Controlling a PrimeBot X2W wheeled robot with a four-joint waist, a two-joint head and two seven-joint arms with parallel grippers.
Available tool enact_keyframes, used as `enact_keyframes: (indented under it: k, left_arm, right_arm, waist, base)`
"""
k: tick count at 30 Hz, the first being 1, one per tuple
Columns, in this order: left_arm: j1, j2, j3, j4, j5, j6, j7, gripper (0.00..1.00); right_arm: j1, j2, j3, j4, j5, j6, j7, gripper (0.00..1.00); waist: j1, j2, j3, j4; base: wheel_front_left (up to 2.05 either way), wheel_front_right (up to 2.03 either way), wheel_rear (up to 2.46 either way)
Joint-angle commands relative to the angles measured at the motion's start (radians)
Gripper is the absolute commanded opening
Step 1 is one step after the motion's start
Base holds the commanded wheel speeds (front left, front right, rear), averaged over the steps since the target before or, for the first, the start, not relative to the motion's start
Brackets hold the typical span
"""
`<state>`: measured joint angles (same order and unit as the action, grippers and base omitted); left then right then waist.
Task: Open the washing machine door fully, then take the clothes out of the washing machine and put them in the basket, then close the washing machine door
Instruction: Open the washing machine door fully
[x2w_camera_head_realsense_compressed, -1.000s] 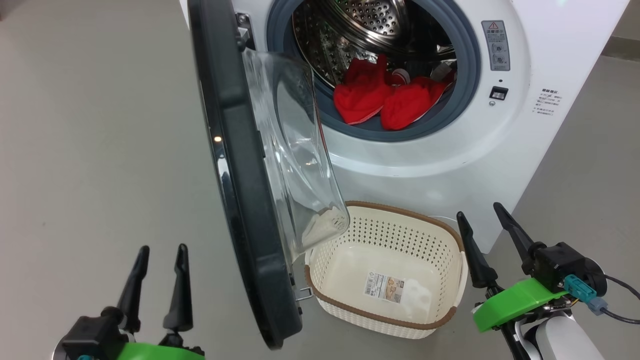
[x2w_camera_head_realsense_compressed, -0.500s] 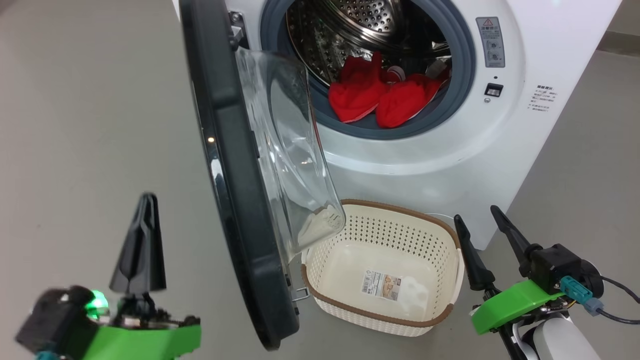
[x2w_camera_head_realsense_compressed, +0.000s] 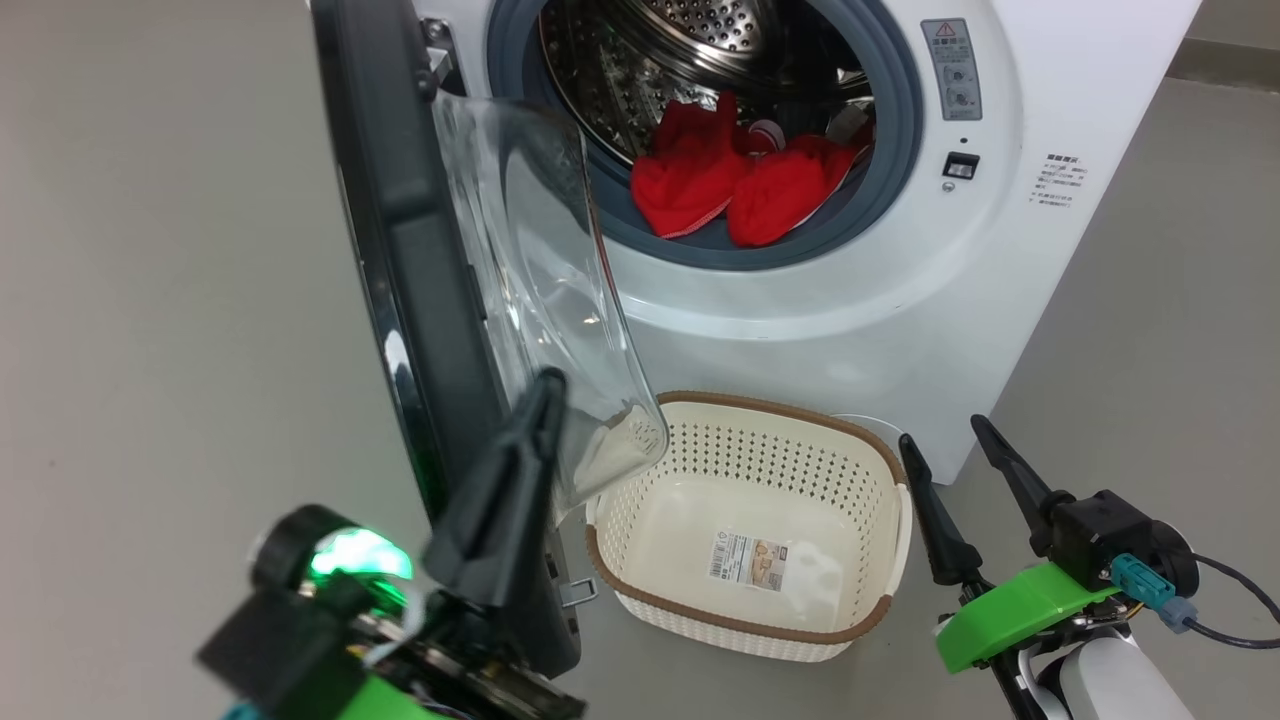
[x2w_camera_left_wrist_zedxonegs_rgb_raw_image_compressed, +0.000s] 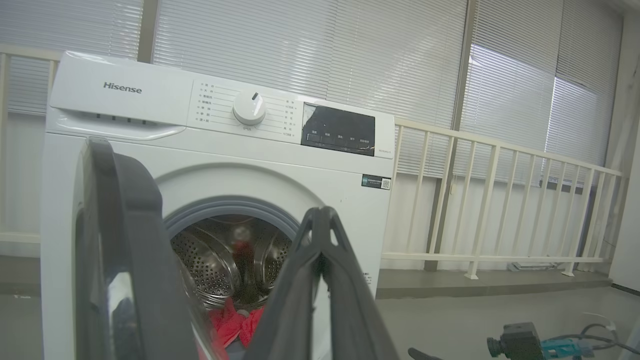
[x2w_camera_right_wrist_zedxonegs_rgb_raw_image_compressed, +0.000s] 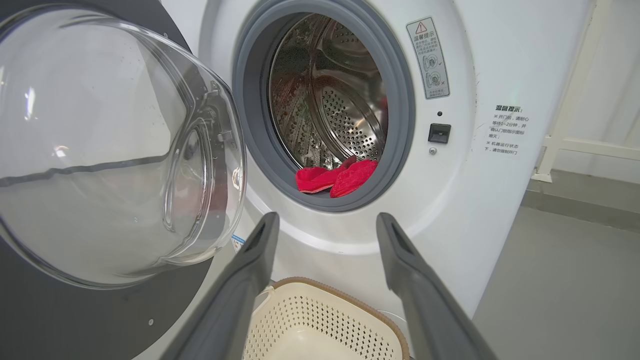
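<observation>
Status: the big round washing machine door (x2w_camera_head_realsense_compressed: 400, 250), glossy black rim with a bulging clear glass bowl, stands about edge-on to the head view. I judge that as not fully open yet.

Left pincer (x2w_camera_head_realsense_compressed: 545, 395): fingers pressed together, holding nothing. In the head view the tip sits in front of the door's lower part, near where rim meets glass. Can't tell if it touches.

Right pincer (x2w_camera_head_realsense_compressed: 940, 432): jaws wide apart, empty, just beside the right end of the small cream perforated plastic basket (x2w_camera_head_realsense_compressed: 770, 455) with the brown rim.

Clothes (x2w_camera_head_realsense_compressed: 730, 185): bright red soft garments, bunched at the drum mouth of the white boxy front-loading washing machine (x2w_camera_head_realsense_compressed: 850, 330), lower edge resting on the grey rubber ring (x2w_camera_head_realsense_compressed: 898, 110). Basket is on the grey floor (x2w_camera_head_realsense_compressed: 150, 300) in front of the machine, nothing in it but its sticker.

Risks:
- A closed tip on a glossy rim can skid off, or land on the glass bowl instead of the rim.
- Pushing on the outer face swings the door toward shut, not open.
- The glass bowl overlaps the basket's left end in the head view; a half-open door crowds the drum-to-basket path.
- Garments are tangled together, so one grab may drag both and drop one on the floor.
- The basket looks light; the right pincer can knock it.
</observation>
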<state>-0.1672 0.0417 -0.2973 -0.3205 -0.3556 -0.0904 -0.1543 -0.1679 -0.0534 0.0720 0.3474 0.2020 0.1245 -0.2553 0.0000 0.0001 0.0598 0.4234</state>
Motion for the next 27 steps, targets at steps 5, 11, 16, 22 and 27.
enact_keyframes:
  k: [5, 11, 16, 22, 27]
  left_arm:
    - [0.022, 0.018, -0.039, -0.003, -0.012, 0.004, 0.144, 0.0]
    - [0.057, 0.02, -0.06, 0.032, -0.023, 0.035, 0.216, 0.0]
    - [0.079, 0.04, -0.065, 0.086, -0.017, 0.054, 0.268, 0.0]
    - [0.091, 0.038, -0.054, 0.147, -0.024, 0.085, 0.27, 0.0]
    - [0.086, 0.039, -0.035, 0.188, -0.016, 0.112, 0.258, 0.0]
  right_arm:
    - [-0.027, 0.003, 0.022, -0.028, 0.015, 0.006, -0.006, 1.0]
    - [-0.01, 0.003, 0.021, -0.051, 0.012, 0.006, -0.006, 1.0]
    - [0.005, 0.003, 0.023, -0.062, 0.015, 0.006, -0.006, 1.0]
    - [0.021, 0.003, 0.028, -0.063, 0.02, 0.006, -0.006, 1.0]
    - [0.034, 0.003, 0.037, -0.059, 0.024, 0.006, -0.006, 1.0]
  waist:
    - [0.0, -0.0001, -0.007, -0.012]
    - [0.0, -0.0001, -0.02, -0.012]
    - [0.0, -0.0001, -0.032, -0.008]
    - [0.0, -0.0001, -0.047, -0.002]
    - [0.0, -0.0001, -0.059, 0.005]
  base:
    - [0.0, 0.0, 0.0]
    - [0.0, 0.0, 0.0]
    - [0.0, 0.0, 0.0]
    - [0.0, 0.0, 0.0]
    - [0.0, 0.0, 0.0]
